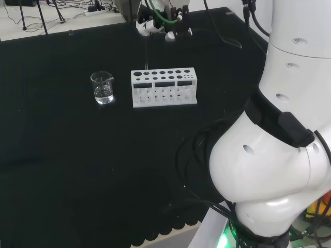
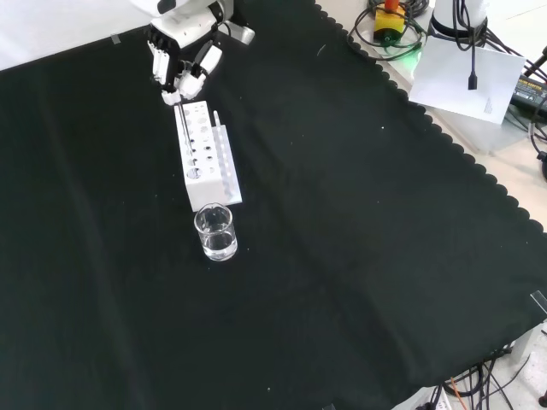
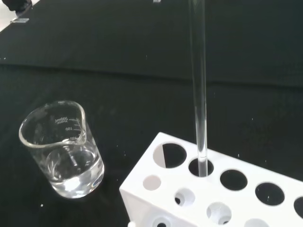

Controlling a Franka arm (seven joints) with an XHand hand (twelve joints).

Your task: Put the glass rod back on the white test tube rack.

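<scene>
The white test tube rack (image 1: 164,89) stands mid-cloth, its top rows of round holes showing. The glass rod (image 3: 199,85) stands upright with its lower tip inside a hole in the rack's (image 3: 213,198) back row, second from the beaker end. In the front view the hand (image 2: 184,61) hangs above the rack's (image 2: 226,175) far end, fingers curled downward on the rod's (image 2: 184,132) upper end. From the head view the hand (image 1: 155,26) sits beyond the rack, and the rod (image 1: 147,57) drops from it as a thin line.
A small glass beaker (image 1: 102,87) with a little clear liquid stands just off the rack's end, also seen as the beaker (image 2: 214,232) and beaker (image 3: 61,149). The arm's white links (image 1: 279,134) fill the head view's right. Cables lie past the cloth's scalloped edge (image 2: 479,171).
</scene>
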